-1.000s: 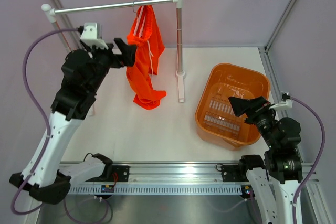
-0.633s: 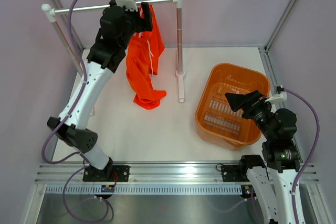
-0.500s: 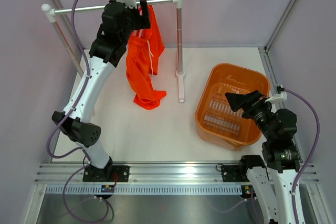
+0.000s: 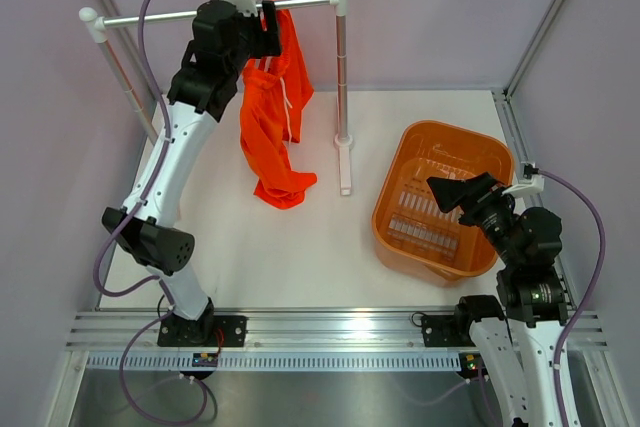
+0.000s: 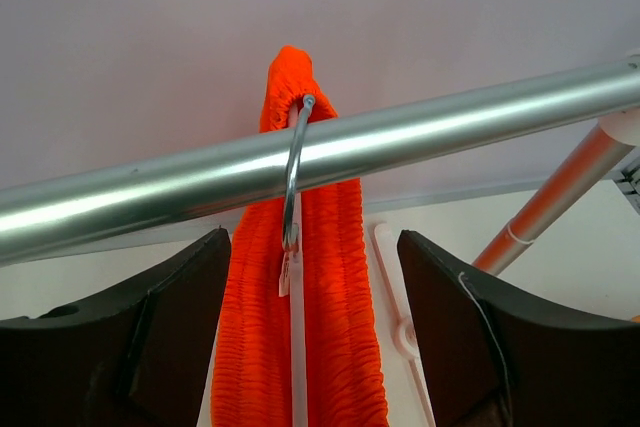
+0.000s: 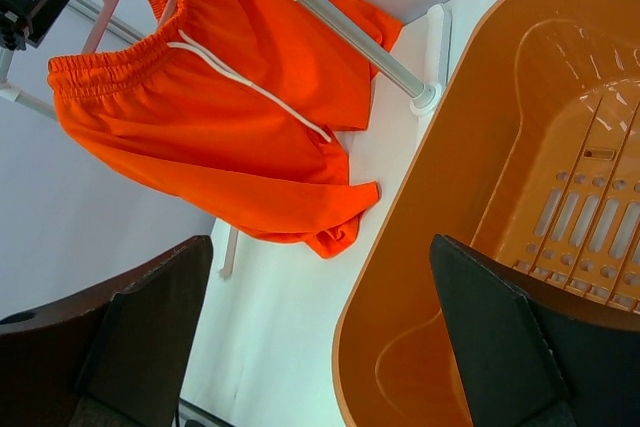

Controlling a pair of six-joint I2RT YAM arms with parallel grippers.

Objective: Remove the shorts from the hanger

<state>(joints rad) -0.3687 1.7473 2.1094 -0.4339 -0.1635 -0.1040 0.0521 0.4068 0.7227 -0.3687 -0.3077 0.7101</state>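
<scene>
The orange-red shorts (image 4: 275, 122) hang from the silver rail (image 4: 180, 16) and their hem rests on the table. In the left wrist view the hanger's metal hook (image 5: 292, 172) loops over the rail (image 5: 420, 137). The pale hanger stem (image 5: 296, 351) runs down between two folds of the gathered waistband (image 5: 345, 327). My left gripper (image 4: 262, 37) is up at the rail, open, with its fingers either side of the waistband (image 5: 313, 239) and not touching it. My right gripper (image 4: 447, 192) is open and empty above the basket; its wrist view (image 6: 320, 247) shows the shorts (image 6: 230, 137) with white drawstrings (image 6: 250, 82).
The orange plastic basket (image 4: 400, 162) stands at the right and also shows in the right wrist view (image 6: 470, 177). The rail's right post (image 4: 343, 77) and its foot (image 4: 346, 172) stand between the shorts and the basket. Pale walls close in the back and sides.
My left arm has swung forward to the rail by the hanger hook. The right gripper has shifted slightly. The shorts have not moved.
</scene>
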